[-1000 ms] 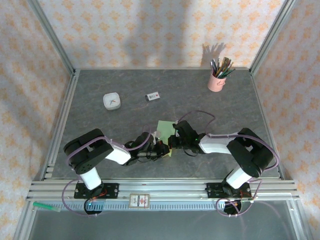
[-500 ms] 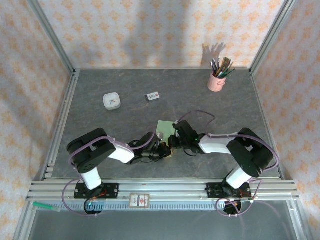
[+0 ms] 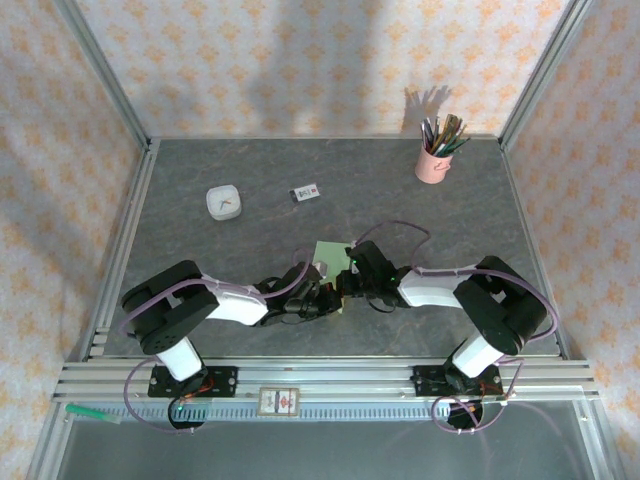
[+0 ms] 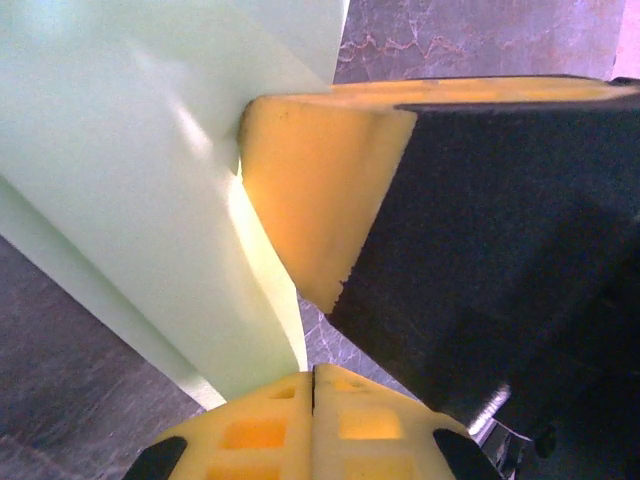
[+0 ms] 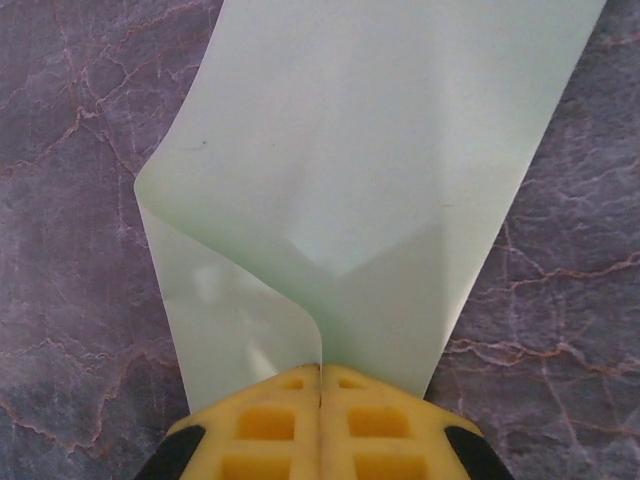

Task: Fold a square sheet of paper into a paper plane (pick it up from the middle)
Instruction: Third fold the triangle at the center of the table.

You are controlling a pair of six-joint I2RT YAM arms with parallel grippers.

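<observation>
Closest in, the left tool (image 4: 313, 420) has its yellow fingertips pressed flat together. The near corner of the square sheet of paper (image 4: 130, 170) runs down into that seam, so it appears pinched there. Just beside it, on its right, the right tool (image 5: 320, 415) is likewise closed tight, with the pale green sheet caught between its two fingertips. In the right wrist view the paper rises out of the pinch, curling over on the left into a soft fold, with a shallow V-shaped crease just beyond the fingertips. In the left wrist view, the right tool's yellow pad (image 4: 310, 200) presses against the sheet. From above, both tools meet tip to tip, and the sheet extends away from them over the grey marbled surface (image 3: 450, 230). Well beyond the tools and to the left sits a small white dish (image 3: 223, 203), with a small white card (image 3: 306, 192) to its right. Farthest off, beyond and right of the right tool, a pink pencil cup (image 3: 433, 160) stands near the back corner.
</observation>
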